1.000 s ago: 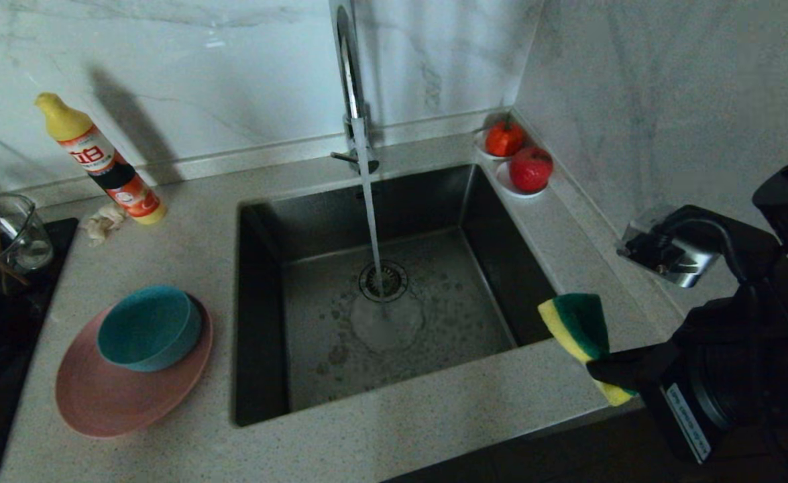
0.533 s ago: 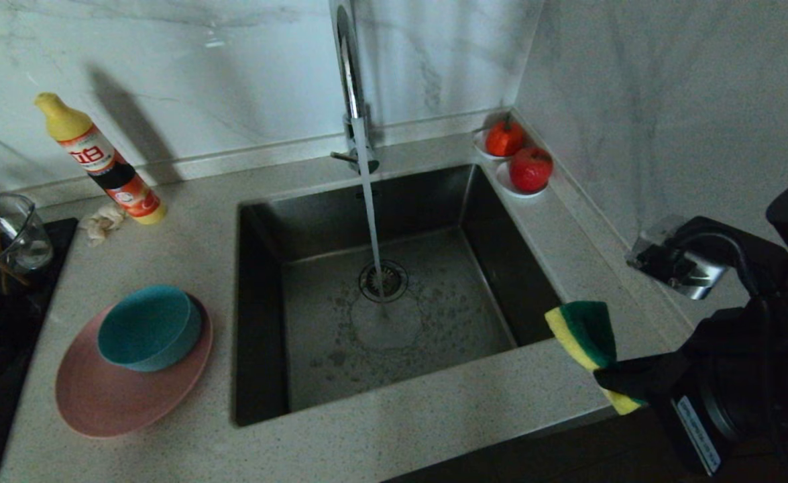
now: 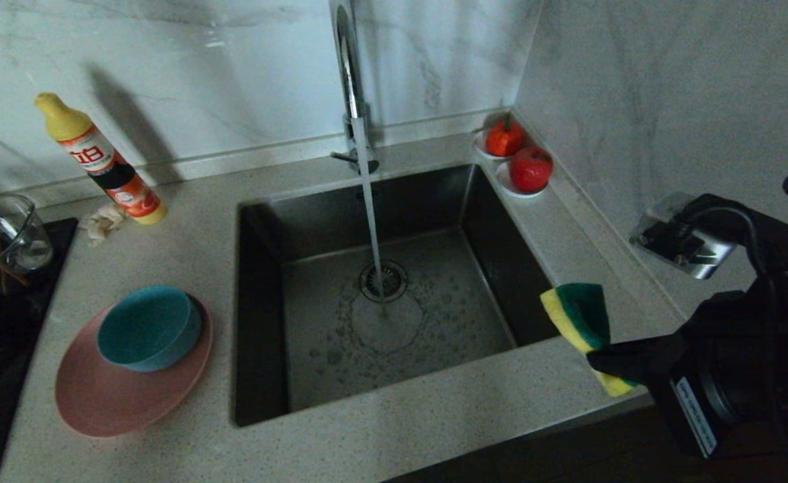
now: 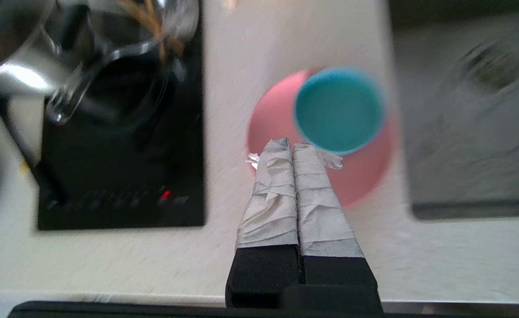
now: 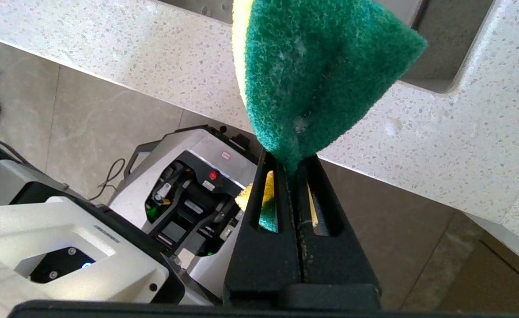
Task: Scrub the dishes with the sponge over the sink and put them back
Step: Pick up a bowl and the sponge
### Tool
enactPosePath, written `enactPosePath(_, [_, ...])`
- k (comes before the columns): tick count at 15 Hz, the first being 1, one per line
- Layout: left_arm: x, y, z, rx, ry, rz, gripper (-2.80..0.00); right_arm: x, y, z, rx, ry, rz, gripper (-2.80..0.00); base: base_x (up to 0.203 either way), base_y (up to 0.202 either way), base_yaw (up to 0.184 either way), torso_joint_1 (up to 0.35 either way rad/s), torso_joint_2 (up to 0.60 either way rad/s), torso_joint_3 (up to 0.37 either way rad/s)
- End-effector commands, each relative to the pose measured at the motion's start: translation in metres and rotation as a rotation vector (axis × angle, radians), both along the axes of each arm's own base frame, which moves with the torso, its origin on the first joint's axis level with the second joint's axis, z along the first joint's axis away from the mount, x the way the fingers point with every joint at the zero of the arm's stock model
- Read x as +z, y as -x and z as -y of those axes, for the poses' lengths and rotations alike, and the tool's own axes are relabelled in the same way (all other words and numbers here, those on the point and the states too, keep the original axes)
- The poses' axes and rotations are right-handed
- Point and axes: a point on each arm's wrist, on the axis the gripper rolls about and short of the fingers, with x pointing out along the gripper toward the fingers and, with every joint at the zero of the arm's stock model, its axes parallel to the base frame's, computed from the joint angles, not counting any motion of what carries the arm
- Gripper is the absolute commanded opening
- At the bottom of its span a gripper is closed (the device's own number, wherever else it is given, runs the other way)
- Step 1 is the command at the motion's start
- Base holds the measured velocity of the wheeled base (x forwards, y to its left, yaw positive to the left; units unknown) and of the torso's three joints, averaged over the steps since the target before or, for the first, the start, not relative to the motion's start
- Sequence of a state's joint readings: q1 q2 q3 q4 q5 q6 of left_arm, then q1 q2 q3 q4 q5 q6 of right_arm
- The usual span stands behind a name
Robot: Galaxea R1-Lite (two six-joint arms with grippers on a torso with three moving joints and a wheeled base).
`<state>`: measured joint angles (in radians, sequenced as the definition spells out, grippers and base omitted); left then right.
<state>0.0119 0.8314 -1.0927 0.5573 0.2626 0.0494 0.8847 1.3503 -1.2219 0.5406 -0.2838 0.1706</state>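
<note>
Gleaming speckled countertop (image 3: 186, 268), marble walls (image 3: 233, 67)

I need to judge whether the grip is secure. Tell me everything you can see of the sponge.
The sponge is a rectangular block of yellow foam with a dark green scouring layer on one face. It is pinched and squashed near its middle between the shut jaws of the right gripper, its free ends sticking out on either side. It hangs in the air above the countertop by the sink's near right corner, touching nothing else.
</note>
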Motion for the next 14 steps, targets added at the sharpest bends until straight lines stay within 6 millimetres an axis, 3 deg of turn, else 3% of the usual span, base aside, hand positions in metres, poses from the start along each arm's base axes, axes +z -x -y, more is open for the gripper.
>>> enactPosePath(1, [-0.004,-0.090,-0.003,0.043,-0.007,-0.249,0.00,-0.004,-0.004,-0.005,-0.001,0.016,-0.013,-2.80,0.000,0.000,0.000,0.000,0.00,0.000])
enactPosePath(4, [-0.023,-0.155,-0.007,0.109,0.034,-0.353,0.00,-0.005,-0.006,-0.007,-0.001,0.024,-0.016,-2.80,0.000,0.000,0.000,0.000,0.00,0.000])
enactPosePath(8, [-0.058,-0.211,-0.014,0.215,0.160,-0.425,0.00,-0.009,-0.013,-0.015,-0.004,0.041,-0.032,-2.80,0.000,0.000,0.000,0.000,0.00,0.000])
enactPosePath(11, [-0.075,-0.228,-0.039,0.274,0.281,-0.434,0.00,-0.012,-0.018,-0.021,-0.011,0.052,-0.041,-2.80,0.000,0.000,0.000,0.000,0.00,0.000])
enactPosePath(14, [-0.082,-0.233,-0.045,0.257,0.356,-0.439,0.00,-0.014,-0.021,-0.024,-0.014,0.059,-0.048,-2.80,0.000,0.000,0.000,0.000,0.00,0.000])
